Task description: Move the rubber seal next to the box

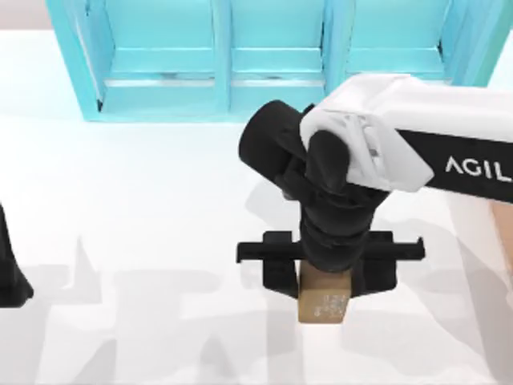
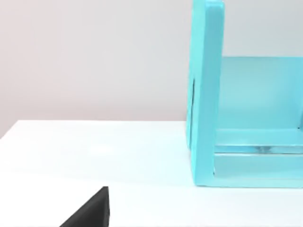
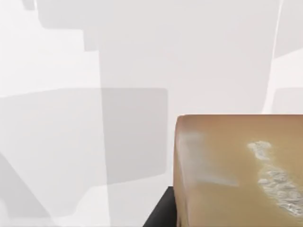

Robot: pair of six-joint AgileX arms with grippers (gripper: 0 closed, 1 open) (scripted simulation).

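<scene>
The rubber seal (image 1: pixel 325 305) is a small tan-brown block with whitish marks on one face, sitting in the table's front middle. My right gripper (image 1: pixel 329 289) comes down on it from above, its black fingers (image 1: pixel 280 277) pressed against both sides, shut on the block. Up close in the right wrist view, the rubber seal (image 3: pixel 236 170) has one dark finger (image 3: pixel 161 218) against its side, and a square shadow lies on the table beneath. A strip of the orange-tan box (image 1: pixel 503 241) shows at the right edge. My left gripper (image 1: pixel 10 277) is parked at the far left edge.
A turquoise shelf unit (image 1: pixel 264 56) runs along the back of the white table, and its side panel (image 2: pixel 203 94) stands close in the left wrist view. Open white tabletop lies between the block and the left arm.
</scene>
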